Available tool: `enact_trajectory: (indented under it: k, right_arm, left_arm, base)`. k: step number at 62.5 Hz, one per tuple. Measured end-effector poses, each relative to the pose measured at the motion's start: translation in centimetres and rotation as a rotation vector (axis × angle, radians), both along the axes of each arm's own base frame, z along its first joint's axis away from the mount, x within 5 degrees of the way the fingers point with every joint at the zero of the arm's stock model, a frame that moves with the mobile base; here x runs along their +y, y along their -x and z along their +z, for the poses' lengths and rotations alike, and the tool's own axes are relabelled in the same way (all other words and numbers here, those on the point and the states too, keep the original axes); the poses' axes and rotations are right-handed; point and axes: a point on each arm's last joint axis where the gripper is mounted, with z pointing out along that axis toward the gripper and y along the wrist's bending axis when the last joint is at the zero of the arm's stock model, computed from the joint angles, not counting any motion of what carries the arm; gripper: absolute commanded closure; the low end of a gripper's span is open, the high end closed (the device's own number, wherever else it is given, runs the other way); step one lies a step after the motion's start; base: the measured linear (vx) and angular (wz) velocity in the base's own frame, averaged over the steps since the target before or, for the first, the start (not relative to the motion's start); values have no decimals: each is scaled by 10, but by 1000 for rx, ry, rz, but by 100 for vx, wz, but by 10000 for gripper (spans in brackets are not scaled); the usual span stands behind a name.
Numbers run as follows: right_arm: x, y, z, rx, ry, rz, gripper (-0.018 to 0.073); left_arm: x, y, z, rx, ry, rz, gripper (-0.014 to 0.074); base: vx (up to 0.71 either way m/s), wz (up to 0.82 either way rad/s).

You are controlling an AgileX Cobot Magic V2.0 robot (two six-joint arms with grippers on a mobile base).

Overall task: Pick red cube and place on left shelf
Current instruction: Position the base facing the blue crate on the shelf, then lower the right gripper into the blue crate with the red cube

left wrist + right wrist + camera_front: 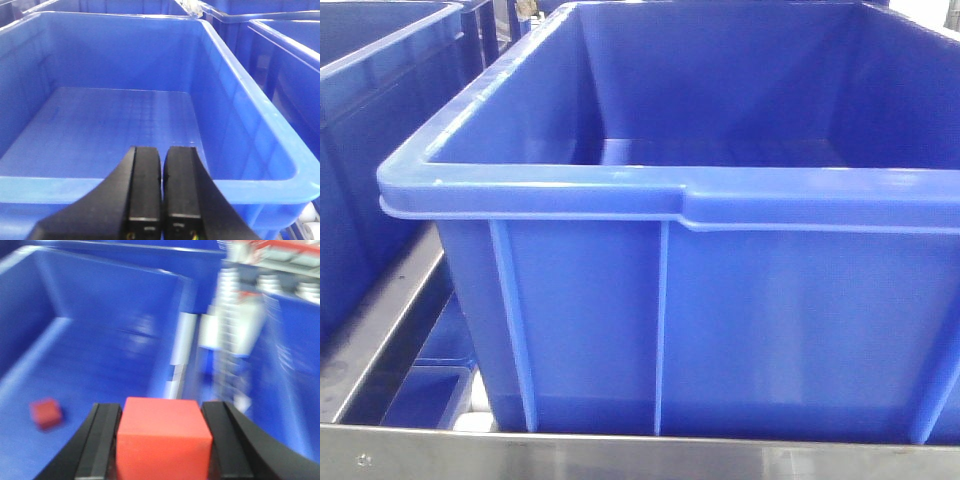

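My right gripper (162, 412) is shut on a red cube (162, 440), which fills the gap between the two black fingers. It hangs over the inside of a blue crate (110, 315); the view is blurred. A second small red cube (45, 413) lies on that crate's floor at the left. My left gripper (162, 150) is shut with nothing in it, above the near rim of another blue crate (260, 115) whose visible floor is bare. The front view shows a steel rail (640, 458) under a large blue crate (620, 190). Neither gripper appears in the front view.
More blue crates stand on either side (370, 90) (295, 45). A steel side rail (380, 320) runs between crates at the left. Blurred metal rack parts (235, 315) stand beyond the crate wall at the upper right.
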Motion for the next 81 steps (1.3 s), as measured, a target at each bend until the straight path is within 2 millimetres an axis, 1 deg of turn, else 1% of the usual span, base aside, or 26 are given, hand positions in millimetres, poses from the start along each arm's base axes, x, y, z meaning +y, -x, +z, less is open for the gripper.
enact_trajectory:
  k: [4,8,13,16,23,28,32,39,59,74,81]
  right_arm:
    - [15,-24,6,84,27,43,399]
    - [31,-43,7,164,58,81,399]
    - [54,-69,2,274,108,125,399]
    - [65,-80,-3,325,133,143,399]
    - [91,-105,-19,454,190,169,399]
    - [102,-118,-35,534,219,171,399]
    - [109,-130,-53,606,243,167,399]
    - [119,-143,-78,696,273,165,399]
    - [134,-165,-130,844,342,157,399]
    - [142,-177,-157,880,361,164,399]
    - [144,-180,-164,891,366,165,398]
  left_arm:
    - [0,0,0,0,0,0,495]
    - [0,0,0,0,0,0,495]
    - [0,0,0,-2,0,0,495]
    - [0,0,0,-4,0,0,495]
    - [0,0,0,-3,0,0,496]
    - [0,0,0,-4,0,0,495]
    - [0,0,0,-4,0,0,496]
    - [0,0,0,-5,1,1,495]
    - [0,0,1,-7,1,1,495]
    - [0,0,1,-7,1,1,496]
    - [0,0,1,-9,1,1,496]
  base:
    - [0,0]
    - [0,0]
    - [0,0]
    - [0,0]
    - [0,0]
    - [0,0]
    - [0,0]
    - [0,0]
    - [1,5]
    - [0,0]
    - [0,0]
